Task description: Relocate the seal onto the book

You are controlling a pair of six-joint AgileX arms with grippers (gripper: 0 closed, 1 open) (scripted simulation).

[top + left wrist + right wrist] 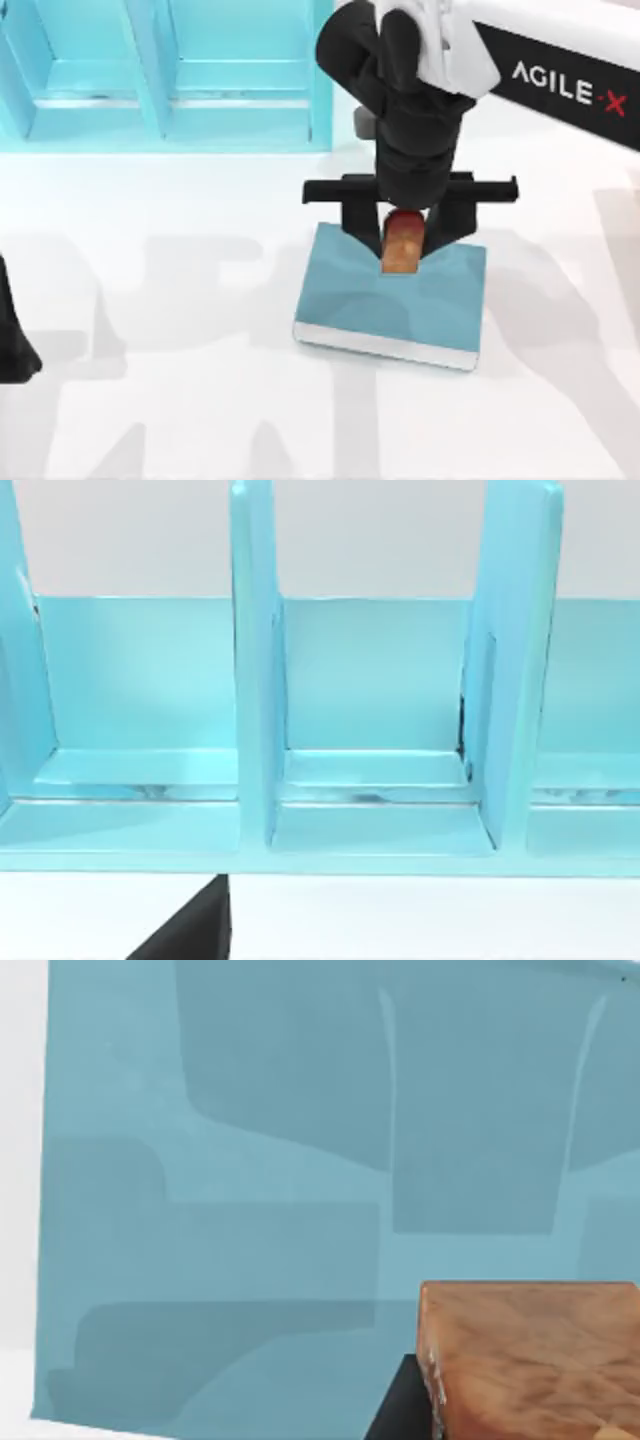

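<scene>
The teal-blue book [400, 305] lies flat on the white table, right of centre, with its pale page edge toward the front. The seal [402, 243], an orange-amber block with a dark red top, stands upright over the book's far edge. My right gripper [403, 238] comes down from above and is shut on the seal, one black finger on each side. In the right wrist view the seal [530, 1360] sits close over the book's cover [250, 1180], with a black finger [400, 1410] beside it. I cannot tell whether the seal touches the cover. My left arm [15, 340] is parked at the table's left edge.
A teal compartmented shelf unit [165, 75] stands along the back left of the table; its dividers [255, 670] show close up in the left wrist view. White table surface [180, 400] lies open in front and to the left of the book.
</scene>
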